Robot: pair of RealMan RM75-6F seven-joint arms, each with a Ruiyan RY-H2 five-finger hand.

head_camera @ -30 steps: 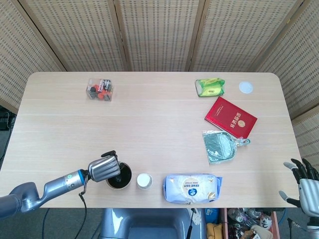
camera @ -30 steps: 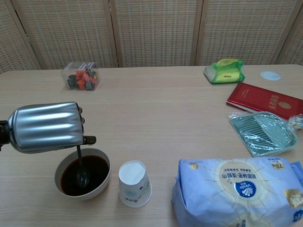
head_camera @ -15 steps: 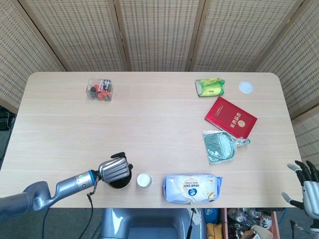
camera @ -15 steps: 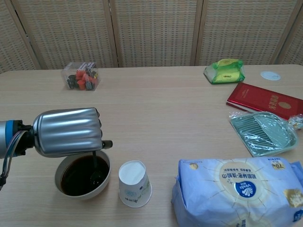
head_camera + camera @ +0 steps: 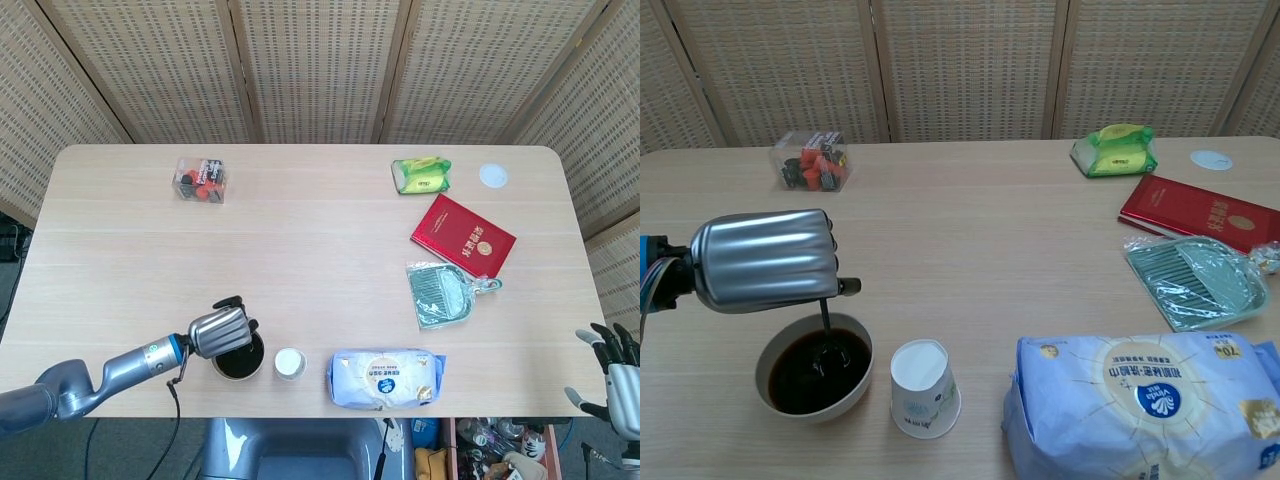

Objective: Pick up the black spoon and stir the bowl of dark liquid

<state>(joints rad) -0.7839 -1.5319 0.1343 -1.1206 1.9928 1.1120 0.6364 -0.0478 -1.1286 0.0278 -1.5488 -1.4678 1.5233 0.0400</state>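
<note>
A white bowl (image 5: 862, 379) of dark liquid (image 5: 805, 375) stands near the table's front edge, also visible in the head view as the bowl (image 5: 240, 374). My left hand (image 5: 764, 259) (image 5: 219, 331) hovers over the bowl's far left side and grips the black spoon (image 5: 826, 325). The spoon's thin handle drops from the hand into the liquid, and its scoop is sunk below the surface. My right hand (image 5: 616, 377) hangs off the table's right front corner, fingers spread, holding nothing.
A white paper cup (image 5: 922, 385) lies just right of the bowl, then a blue-white bag (image 5: 1145, 403). Farther back are a green dustpan (image 5: 1194, 282), a red book (image 5: 1198, 211), a green packet (image 5: 1116, 149), a white disc (image 5: 1211, 159) and a clear box (image 5: 812, 160).
My left hand with the spoon swept right across the bowl, then came back left and toward the far rim. The spoon's scoop has moved within the liquid. The right hand barely shifted.
</note>
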